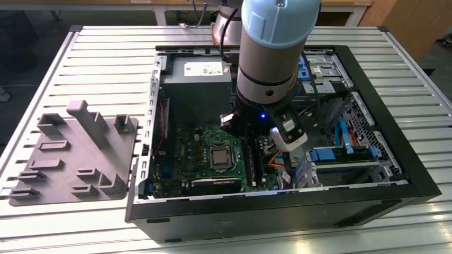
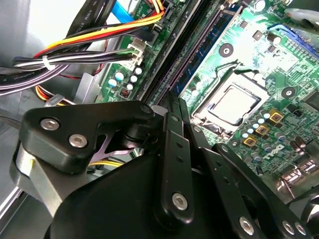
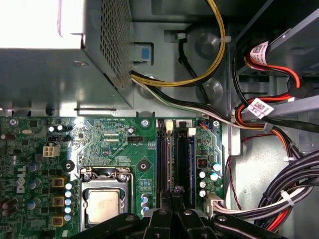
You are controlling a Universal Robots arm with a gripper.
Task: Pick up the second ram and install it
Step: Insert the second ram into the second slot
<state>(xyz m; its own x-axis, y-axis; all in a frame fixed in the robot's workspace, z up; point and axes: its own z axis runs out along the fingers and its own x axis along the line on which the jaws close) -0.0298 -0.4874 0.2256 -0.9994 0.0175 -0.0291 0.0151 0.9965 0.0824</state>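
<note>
Inside the open PC case (image 1: 395, 174), gripper (image 3: 172, 211) sits right over the memory slots (image 3: 174, 159); can't tell its grip, second ram's too hidden to describe

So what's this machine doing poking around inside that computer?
A single robot arm is reaching down into an open black computer case lying on a slatted metal table. Its black end effector sits right over the long black memory slots beside the square silver processor on the green motherboard. A thin blue memory stick appears to lie along the slots in the second wrist view. A grey moulded parts holder rests beside the case.
</note>
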